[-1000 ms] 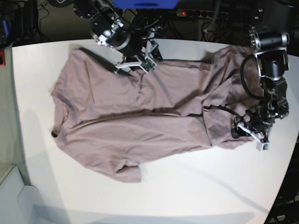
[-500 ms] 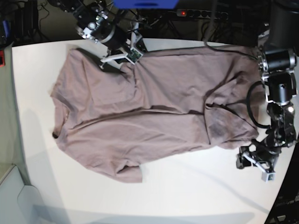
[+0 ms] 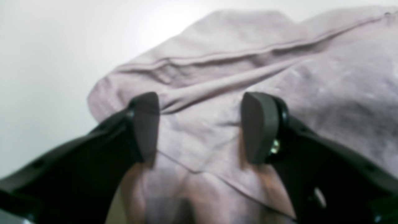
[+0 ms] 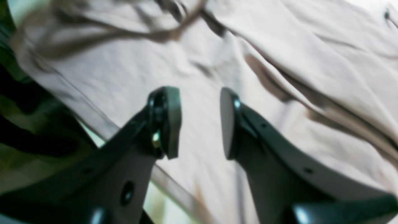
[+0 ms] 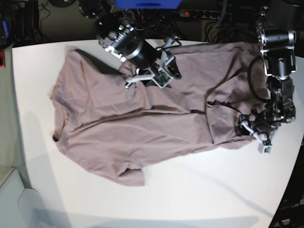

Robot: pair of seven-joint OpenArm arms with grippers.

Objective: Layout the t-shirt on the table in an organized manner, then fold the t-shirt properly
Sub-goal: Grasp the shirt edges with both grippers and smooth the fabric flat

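The mauve-pink t-shirt (image 5: 142, 128) lies spread and wrinkled across the white table (image 5: 190, 190), collar end at the left and hem end at the right. My right gripper (image 5: 151, 80) hovers over the shirt's upper middle. In the right wrist view this gripper (image 4: 199, 123) is open, with creased cloth (image 4: 311, 62) beneath it. My left gripper (image 5: 254, 137) sits at the shirt's lower right corner. In the left wrist view the left gripper (image 3: 202, 127) stands partly open just above a folded hem corner (image 3: 199, 81), with nothing pinched.
Beyond the table's far edge are dark cables and a power strip with a red light (image 5: 186, 13). A small red object (image 5: 1, 59) sits off the left edge. White tabletop shows along the front and left of the shirt.
The right gripper swung from the shirt's upper left toward its upper middle. The left gripper came back from the bare table at the lower right onto the hem corner. The cloth shifted slightly.
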